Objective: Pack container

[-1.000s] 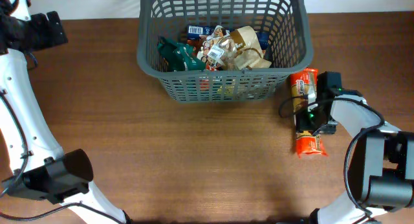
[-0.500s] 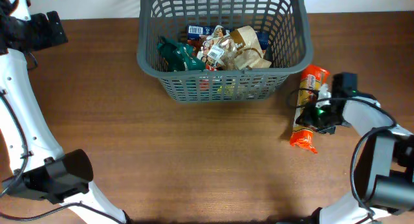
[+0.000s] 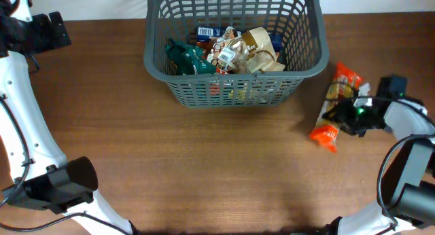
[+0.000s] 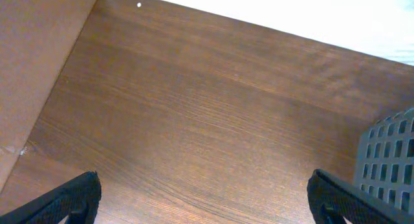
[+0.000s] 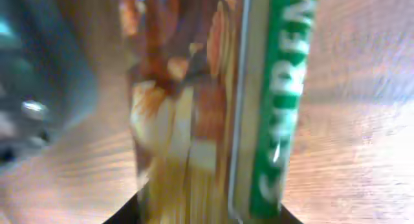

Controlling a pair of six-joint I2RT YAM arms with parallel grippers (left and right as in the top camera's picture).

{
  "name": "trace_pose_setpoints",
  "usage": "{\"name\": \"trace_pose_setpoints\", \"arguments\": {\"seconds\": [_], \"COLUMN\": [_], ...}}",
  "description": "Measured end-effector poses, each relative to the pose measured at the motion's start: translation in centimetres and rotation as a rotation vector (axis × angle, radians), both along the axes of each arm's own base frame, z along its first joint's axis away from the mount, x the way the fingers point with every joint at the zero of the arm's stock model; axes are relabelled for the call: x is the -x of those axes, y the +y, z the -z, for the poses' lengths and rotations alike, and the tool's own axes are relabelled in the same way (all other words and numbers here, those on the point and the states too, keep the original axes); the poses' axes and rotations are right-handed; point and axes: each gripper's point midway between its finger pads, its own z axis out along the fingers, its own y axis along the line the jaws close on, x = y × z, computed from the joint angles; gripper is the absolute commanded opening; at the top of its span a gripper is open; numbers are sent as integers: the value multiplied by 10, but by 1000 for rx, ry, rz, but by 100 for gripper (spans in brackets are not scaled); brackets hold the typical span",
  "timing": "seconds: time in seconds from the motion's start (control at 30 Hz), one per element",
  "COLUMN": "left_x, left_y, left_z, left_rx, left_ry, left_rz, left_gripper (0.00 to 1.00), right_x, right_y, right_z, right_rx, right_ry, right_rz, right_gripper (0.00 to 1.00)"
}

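The container (image 3: pixel 306 38), a large dark grey slotted basket, stands at the table's back middle and holds several grocery packets. My right gripper (image 3: pixel 348 111) is shut on a long orange packet (image 3: pixel 333 119) to the right of the basket, holding it tilted, above the table. In the right wrist view the packet (image 5: pixel 213 107) fills the middle of the frame, blurred, with a green band along one side. My left gripper (image 4: pixel 207 201) is open and empty over bare wood; a corner of the basket (image 4: pixel 388 153) shows at its right edge.
The left arm's base (image 3: pixel 58 184) stands at the front left, its upper part (image 3: pixel 41 30) at the back left. A white wall runs behind the table. Bare wooden tabletop (image 3: pixel 204 167) lies in front of the basket.
My right gripper has moved right with the orange packet, lifting and swinging it from beside the basket's right front corner to farther right. The left arm has not moved.
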Motion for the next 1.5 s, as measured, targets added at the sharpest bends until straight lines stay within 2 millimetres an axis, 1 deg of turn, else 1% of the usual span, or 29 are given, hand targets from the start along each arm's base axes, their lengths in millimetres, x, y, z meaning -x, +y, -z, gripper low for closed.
{"name": "trace_pose_setpoints", "arguments": {"seconds": [0.07, 0.13, 0.27, 0.33, 0.4, 0.47, 0.57, 0.6, 0.63, 0.7, 0.73, 0.8, 0.83, 0.87, 0.93, 1.0, 1.1, 1.33, 1.4, 1.5], "left_x": [0, 0, 0, 0, 0, 0, 0, 0, 0, 0, 0, 0, 0, 0, 0, 0, 0, 0, 0, 0], "left_y": [0, 0, 0, 0, 0, 0, 0, 0, 0, 0, 0, 0, 0, 0, 0, 0, 0, 0, 0, 0], "left_z": [0, 0, 0, 0, 0, 0, 0, 0, 0, 0, 0, 0, 0, 0, 0, 0, 0, 0, 0, 0], "left_rx": [0, 0, 0, 0, 0, 0, 0, 0, 0, 0, 0, 0, 0, 0, 0, 0, 0, 0, 0, 0], "left_ry": [0, 0, 0, 0, 0, 0, 0, 0, 0, 0, 0, 0, 0, 0, 0, 0, 0, 0, 0, 0], "left_rz": [0, 0, 0, 0, 0, 0, 0, 0, 0, 0, 0, 0, 0, 0, 0, 0, 0, 0, 0, 0], "left_gripper": [99, 99, 99, 99, 99, 99, 99, 99, 99, 99, 99, 99, 99, 99, 99, 99, 99, 99, 99, 99], "right_x": [-13, -28, -61, -74, -81, -87, -87, -86, -83, -76, -73, -68, -67, -65, -61, -58, -57, -52, -49, -50], "right_y": [-5, -11, -21, -24, -26, -29, -30, -31, -32, -34, -35, -37, -37, -38, -39, -38, -34, -11, -6, -5], "right_z": [-18, -40, -102, -138, -163, -187, -198, -199, -197, -189, -185, -179, -177, -170, -159, -144, -116, -45, -31, -15], "right_rx": [15, 29, 67, 91, 109, 129, 142, 148, 153, 170, 183, 199, 207, 214, 220, 225, 223, 196, 193, 195], "right_ry": [-40, -87, -239, -324, -380, -430, -441, -433, -415, -370, -350, -325, -319, -302, -277, -252, -224, -152, -131, -107], "right_rz": [2, 3, -6, -12, -14, -18, -16, -14, -8, -2, -4, -11, -18, -21, -26, -37, -53, -105, -113, -108], "right_gripper": [37, 37, 37, 37, 38, 42, 43, 44, 44, 48, 53, 58, 64, 71, 75, 77, 77, 77, 77, 77]}}
